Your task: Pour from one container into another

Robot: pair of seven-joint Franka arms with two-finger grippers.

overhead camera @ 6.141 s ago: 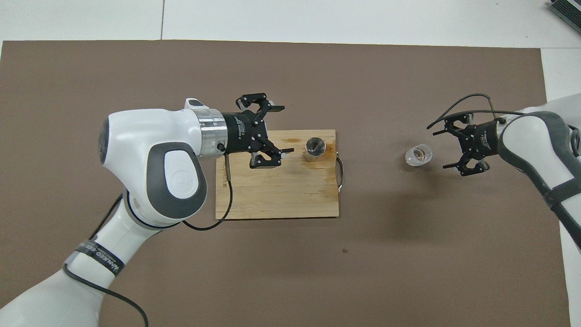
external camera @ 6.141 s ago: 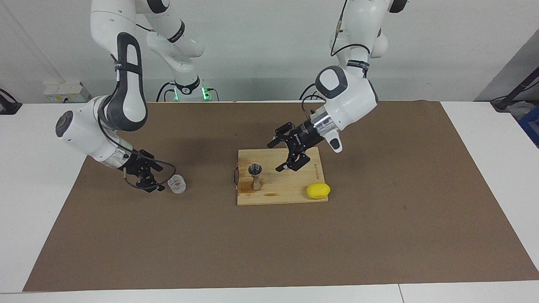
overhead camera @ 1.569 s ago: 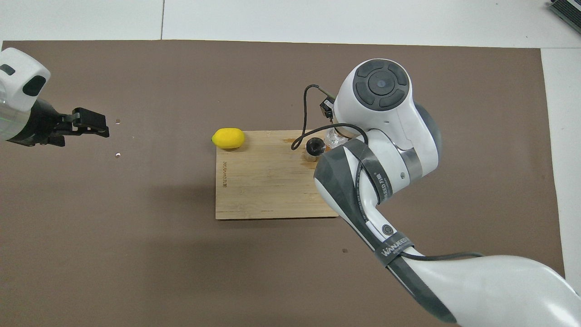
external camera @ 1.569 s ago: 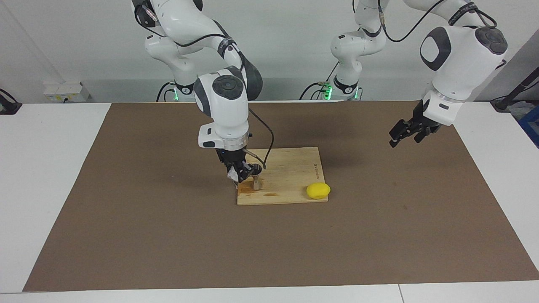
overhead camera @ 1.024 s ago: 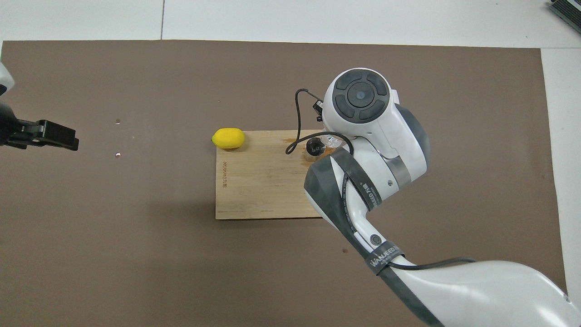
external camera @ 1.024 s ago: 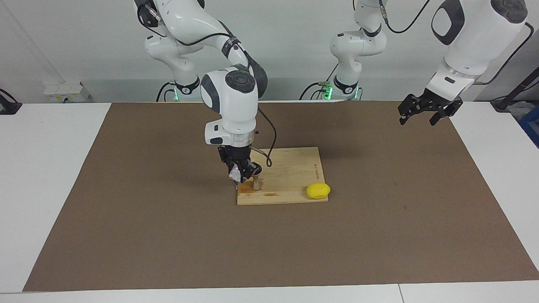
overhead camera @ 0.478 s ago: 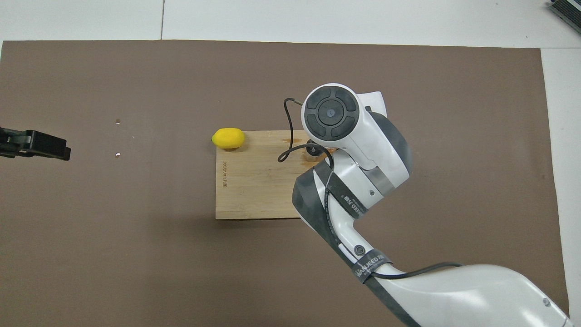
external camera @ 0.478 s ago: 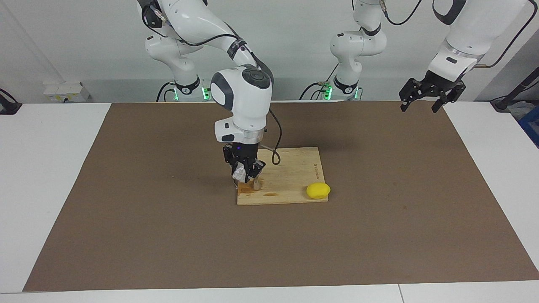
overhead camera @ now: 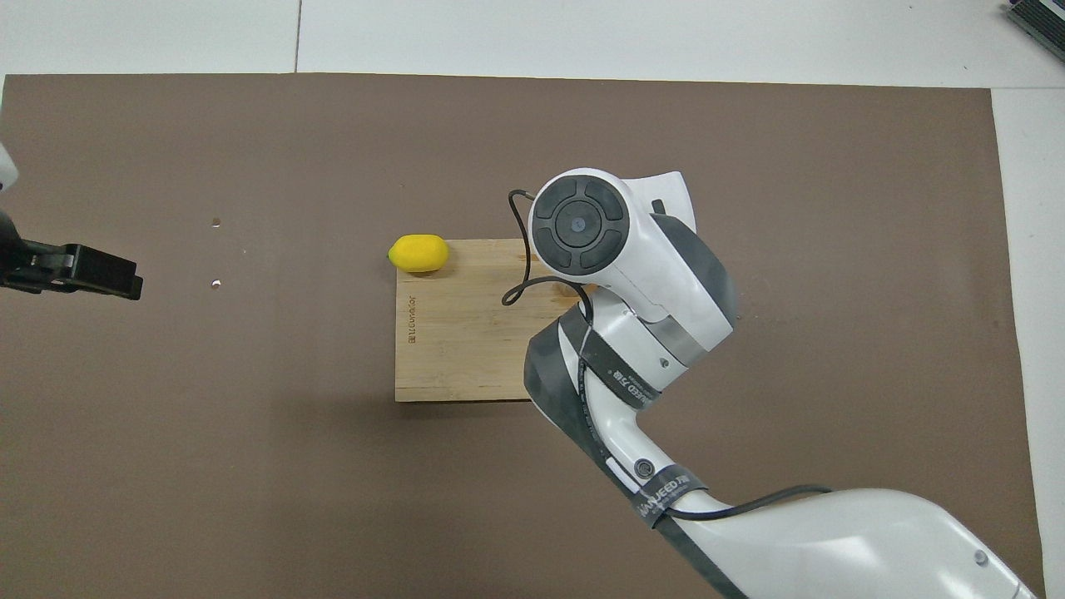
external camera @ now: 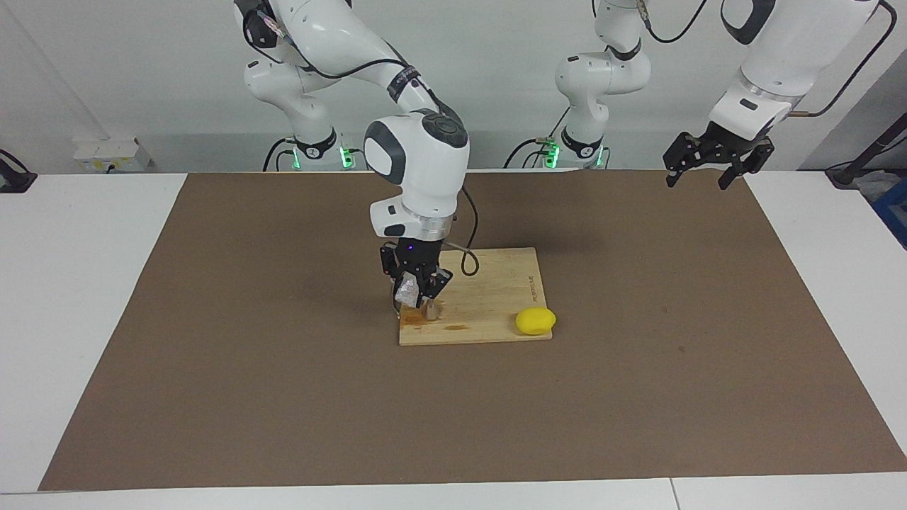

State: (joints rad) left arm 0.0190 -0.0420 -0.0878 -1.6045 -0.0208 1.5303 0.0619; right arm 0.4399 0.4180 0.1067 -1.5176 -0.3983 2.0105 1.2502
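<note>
The right claw [external camera: 417,292] grips the small clear ribbed cup [external camera: 406,292]; tilt slowly over the steel hourglass jigger [external camera: 430,307]. The left claw [external camera: 701,171], wide, waits.

From overhead, your right arm [overhead camera: 616,274] hid its own gripper, the cup and the jigger. Facing, the jigger [external camera: 430,309] showed only its base under the right gripper [external camera: 418,294]. The left arm was cut off by the frame edge.

A white counter [external camera: 78,297] under even indoor light, most of its top covered by a brown mat [external camera: 283,397]. A plain pale wall [external camera: 496,64] rises at the robots' end, with a white box [external camera: 106,154] at its foot.
</note>
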